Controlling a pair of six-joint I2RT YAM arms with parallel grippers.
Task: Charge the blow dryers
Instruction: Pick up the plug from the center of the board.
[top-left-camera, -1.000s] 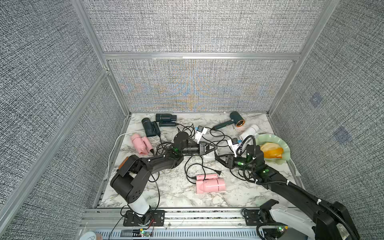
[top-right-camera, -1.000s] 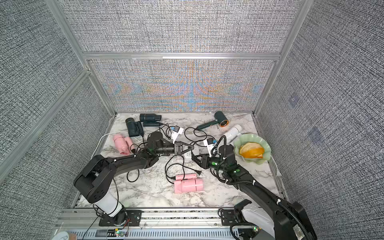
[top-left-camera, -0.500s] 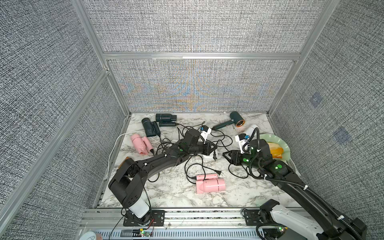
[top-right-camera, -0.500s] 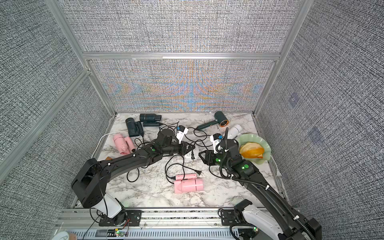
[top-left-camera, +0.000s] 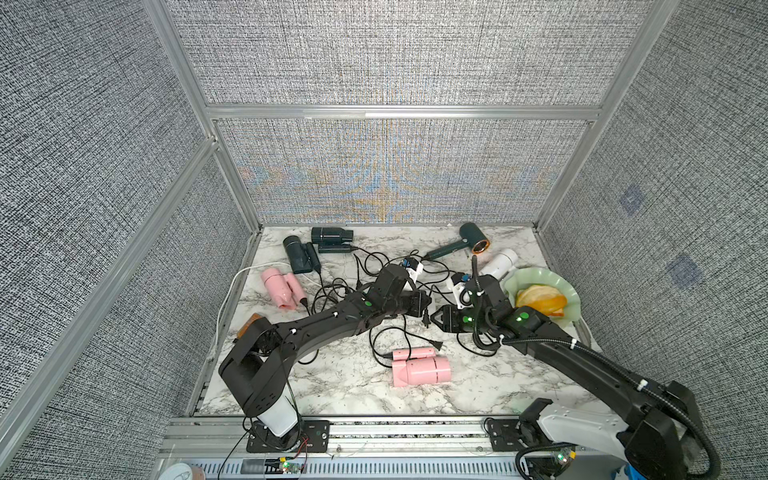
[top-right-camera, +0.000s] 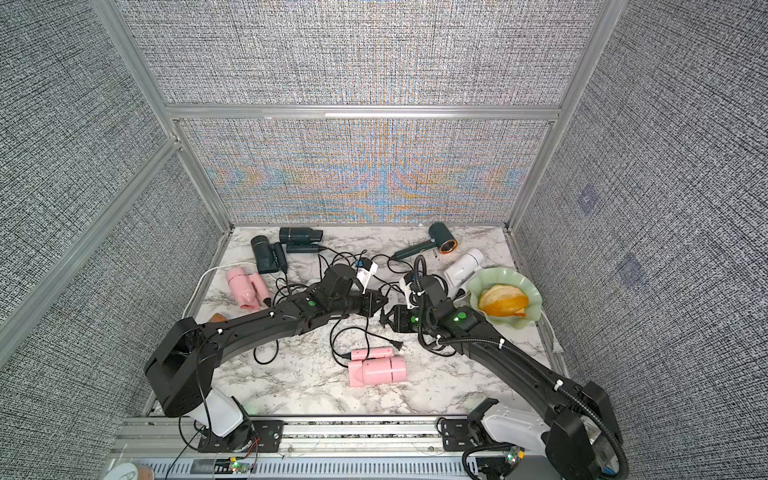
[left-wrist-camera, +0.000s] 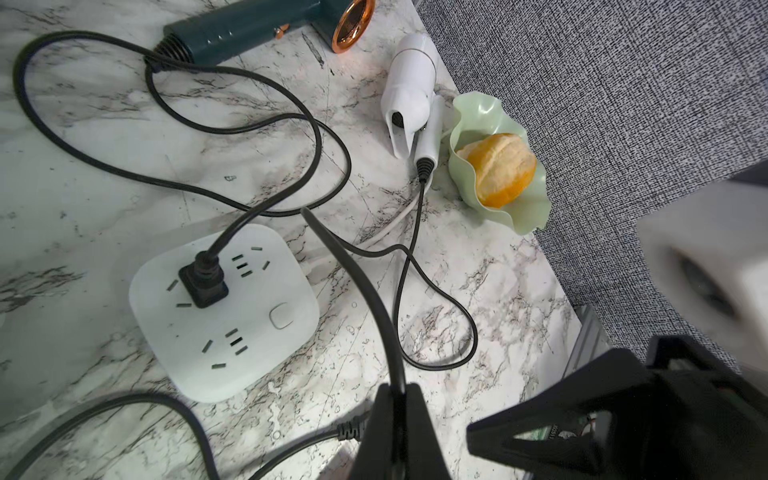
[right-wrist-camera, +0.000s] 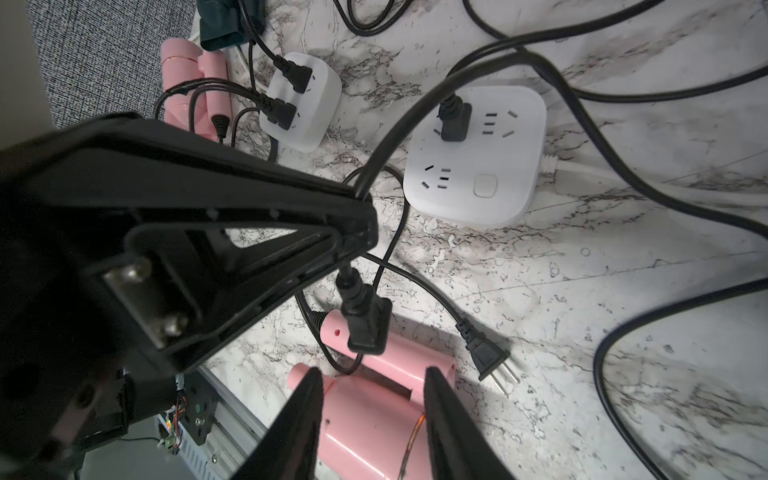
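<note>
Tangle of thin black cords over the white marble-patterned tabletop (top-left-camera: 478, 386), with the pale green scalloped plastic bowl (top-left-camera: 540, 275) of orange fruit segments (top-left-camera: 540, 299) as the reference point.

Just left of the bowl: both grippers, tip to tip above the cords.
- Left gripper (left-wrist-camera: 397, 392): fingers pressed together on one black cord (left-wrist-camera: 372, 293), with that cord's black angled plug (right-wrist-camera: 368, 328) dangling free beneath them.
- Right gripper (right-wrist-camera: 372, 376): fingers spread apart with nothing between them, close to the dangling plug.

Also left of the bowl, under the arms: large white square power strip (left-wrist-camera: 266, 365), one black plug seated in it.

Just beside the bowl's back-left edge, contact impossible to judge: white folding plastic blow dryer (top-left-camera: 500, 261).

Behind the bowl and further left: dark green copper-ringed blow dryer (top-left-camera: 471, 240).

In front of the bowl and to its left: pink folded blow dryer (top-left-camera: 419, 369), with a loose two-pin plug (right-wrist-camera: 484, 357) near it.

Well apart from the bowl, far to its left:
- second pink blow dryer (top-left-camera: 279, 289)
- dark teal-black blow dryer (top-left-camera: 297, 254)
- another dark teal-black blow dryer (top-left-camera: 332, 235), at the back wall
</note>
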